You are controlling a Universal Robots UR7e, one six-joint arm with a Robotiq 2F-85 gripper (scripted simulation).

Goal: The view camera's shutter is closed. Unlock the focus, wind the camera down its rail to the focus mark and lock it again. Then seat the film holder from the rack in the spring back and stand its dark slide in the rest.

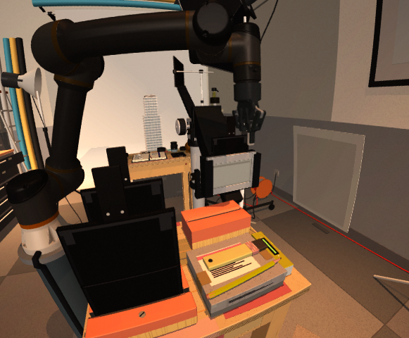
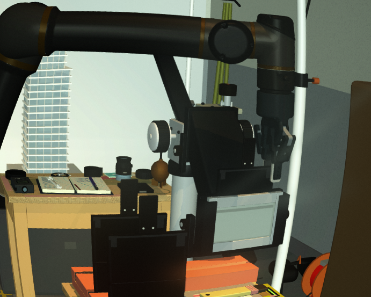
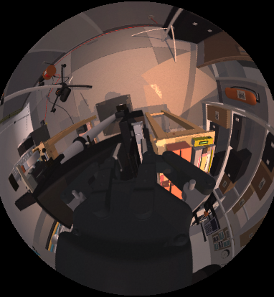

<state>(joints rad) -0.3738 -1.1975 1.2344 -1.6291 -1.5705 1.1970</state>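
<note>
The view camera (image 1: 221, 152) (image 2: 225, 165) stands on its white column behind the near table, with its pale ground-glass spring back (image 1: 232, 173) (image 2: 245, 219) facing me and a silver focus knob (image 1: 181, 126) (image 2: 159, 136) on its left side. My gripper (image 1: 250, 125) (image 2: 276, 148) hangs at the camera's right side, just above the back's right corner. It is open and holds nothing. Black film holders (image 1: 122, 254) (image 2: 142, 244) stand in the orange rack (image 1: 142, 316) on the near table. An orange slotted rest (image 1: 215, 220) sits behind them.
A wooden side table (image 1: 159, 163) (image 2: 79, 195) left of the camera carries an open notebook and lens caps. A grey box with cards and a pencil (image 1: 239, 271) lies on the near table. A pale panel (image 1: 326, 176) leans on the right wall.
</note>
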